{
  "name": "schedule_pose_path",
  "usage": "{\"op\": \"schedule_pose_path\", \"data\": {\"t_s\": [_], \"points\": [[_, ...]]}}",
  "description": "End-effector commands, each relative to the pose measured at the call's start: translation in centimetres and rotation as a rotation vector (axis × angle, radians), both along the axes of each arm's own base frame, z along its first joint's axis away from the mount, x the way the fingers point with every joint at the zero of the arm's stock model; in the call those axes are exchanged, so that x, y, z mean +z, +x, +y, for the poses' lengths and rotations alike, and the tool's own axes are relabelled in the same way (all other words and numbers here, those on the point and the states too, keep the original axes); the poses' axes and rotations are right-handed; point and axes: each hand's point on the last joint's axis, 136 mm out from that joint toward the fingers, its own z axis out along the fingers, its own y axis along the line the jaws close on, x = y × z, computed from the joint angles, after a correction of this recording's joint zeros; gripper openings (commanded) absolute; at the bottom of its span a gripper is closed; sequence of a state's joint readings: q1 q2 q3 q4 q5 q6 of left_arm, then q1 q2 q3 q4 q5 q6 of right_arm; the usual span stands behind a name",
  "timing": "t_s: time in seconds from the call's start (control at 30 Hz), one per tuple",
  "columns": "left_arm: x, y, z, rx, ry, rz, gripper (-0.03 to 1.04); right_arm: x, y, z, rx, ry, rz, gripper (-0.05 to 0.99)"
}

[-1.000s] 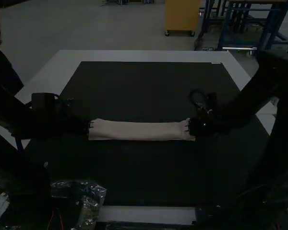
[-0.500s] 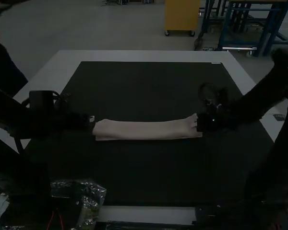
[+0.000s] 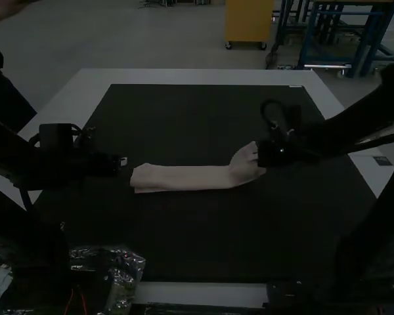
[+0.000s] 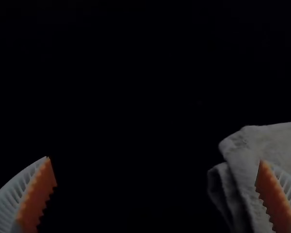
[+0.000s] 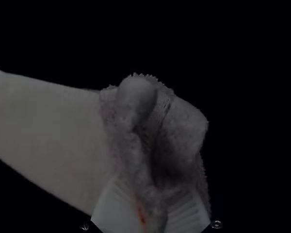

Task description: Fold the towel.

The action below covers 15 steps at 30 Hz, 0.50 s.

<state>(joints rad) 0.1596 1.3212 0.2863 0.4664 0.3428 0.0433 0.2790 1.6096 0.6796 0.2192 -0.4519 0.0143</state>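
Surface [image 3: 197, 77] showed pale to us around a dark mat [image 3: 197, 230]. On the mat we saw the towel [image 3: 190, 177], folded into a long, narrow strip, its right end bent and bunched. Crumpled plastic [image 3: 128, 262] lay by the mat's near left corner. We saw the right hand [image 3: 259, 154] pinching the bunched end. Just beside the other end, we found the left hand [image 3: 124, 161] spread, its orange pads [image 4: 38, 196] well apart.

A pale table [image 3: 197, 76] bears a dark mat [image 3: 197, 236] — towel [image 3: 190, 178] and clear plastic [image 3: 129, 264] atop.
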Motion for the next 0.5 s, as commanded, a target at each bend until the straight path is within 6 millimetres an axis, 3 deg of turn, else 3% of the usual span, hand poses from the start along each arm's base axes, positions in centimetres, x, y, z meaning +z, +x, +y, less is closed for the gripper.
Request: {"op": "schedule_pose_path", "data": {"t_s": [0.0,0.47], "points": [[1.0,0.7,0.6,0.025,0.012,-0.030,0.97,1.4,-0.2,3.5,0.068,0.054,-0.004,-0.02],[0.8,0.5,1.1,0.049,0.028,-0.042,0.97,2.3,-2.0,14.2,0.248,0.133,0.000,-0.02]]}}
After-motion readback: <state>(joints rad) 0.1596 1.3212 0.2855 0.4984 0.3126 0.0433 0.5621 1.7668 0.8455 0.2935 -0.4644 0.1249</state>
